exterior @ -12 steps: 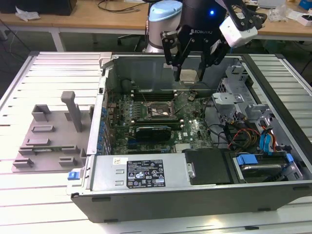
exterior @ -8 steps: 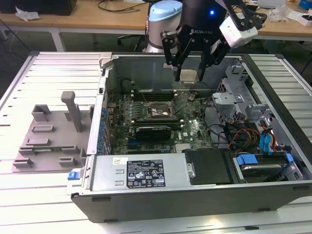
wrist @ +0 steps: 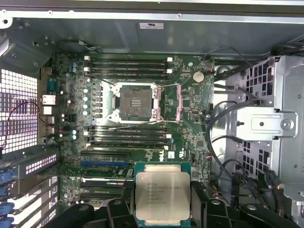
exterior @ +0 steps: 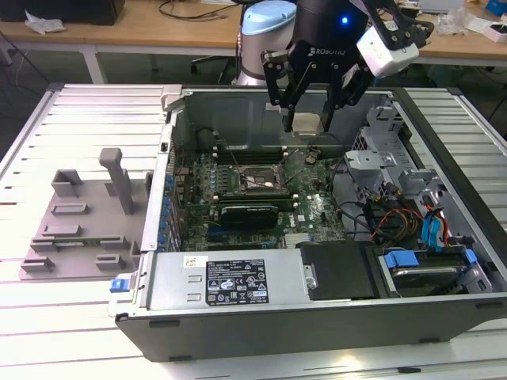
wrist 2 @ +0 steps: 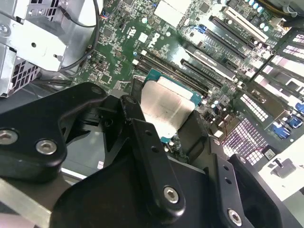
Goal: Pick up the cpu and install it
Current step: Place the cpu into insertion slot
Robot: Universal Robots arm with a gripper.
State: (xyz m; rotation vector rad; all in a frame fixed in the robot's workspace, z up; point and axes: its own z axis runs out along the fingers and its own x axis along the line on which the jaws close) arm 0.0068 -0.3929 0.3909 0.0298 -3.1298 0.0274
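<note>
1. In the exterior view, the gripper [exterior: 308, 118] hangs over an open computer case [exterior: 317, 326] that lies on its side on the slatted surface [exterior: 87, 119]. Its fingers [exterior: 288, 111] are clamped on two opposite edges of the cpu [exterior: 306, 124]. The chip is held flat in the air above the motherboard [exterior: 313, 207], near the case's far wall and not touching the board. The socket [exterior: 252, 180] sits uncovered on the board, apart from the chip and toward the exterior view's left of it. A grey holder tray [exterior: 79, 218] rests on the surface just beside the case, near the surface's edge at the exterior view's left.

2. In the second wrist view, the black fingers [wrist 2: 148, 142] press against the sides of the cpu [wrist 2: 166, 108]. Its dull silver top faces the camera and a thin green rim shows at the corners. The green motherboard [wrist 2: 118, 47] and its long dark slots [wrist 2: 190, 73] lie behind the chip.

3. In the first wrist view, the cpu [wrist: 163, 195] is seen squarely from above, level, gripped between the fingers [wrist: 118, 211]. The socket [wrist: 135, 100] is well apart from it across several memory slots [wrist: 128, 135]. The socket's contact field is bare, and its metal frame [wrist: 173, 102] is swung aside. Black cables [wrist: 223, 128] run beside a metal drive cage [wrist: 270, 123].
</note>
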